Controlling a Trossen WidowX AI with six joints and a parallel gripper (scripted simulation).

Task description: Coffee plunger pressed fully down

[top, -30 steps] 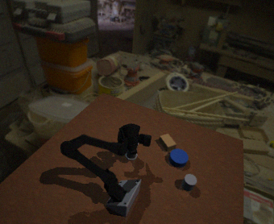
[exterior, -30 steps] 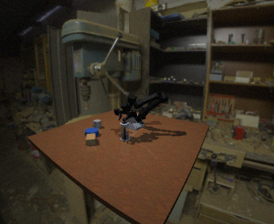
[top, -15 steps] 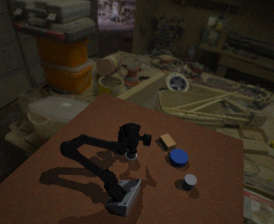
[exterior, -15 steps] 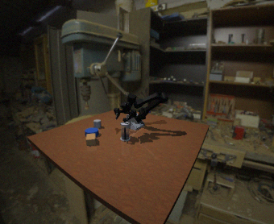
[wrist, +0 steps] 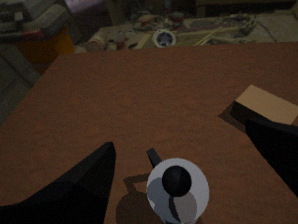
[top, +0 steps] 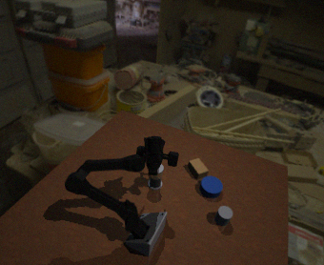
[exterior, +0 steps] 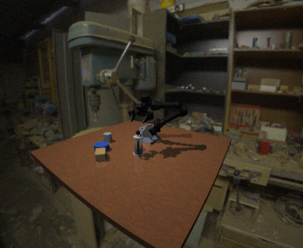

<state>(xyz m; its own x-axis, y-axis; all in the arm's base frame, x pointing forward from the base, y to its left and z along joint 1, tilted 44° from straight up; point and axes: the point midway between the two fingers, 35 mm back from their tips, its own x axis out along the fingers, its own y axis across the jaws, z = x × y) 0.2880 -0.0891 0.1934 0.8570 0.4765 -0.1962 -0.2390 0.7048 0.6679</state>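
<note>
Hovering above the upright coffee press (wrist: 177,192), the pincer (wrist: 195,165) gapes wide, holding nothing.

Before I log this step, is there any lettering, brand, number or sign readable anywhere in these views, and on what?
No readable text in any view.
Coffee press: plain, no label or markings.
Wooden block, blue disc, grey cylinder: unmarked.
Arm base: no visible lettering.
Red-and-white sheet on the floor and red board on the shelf unit: may carry print, too blurred to read.
</note>
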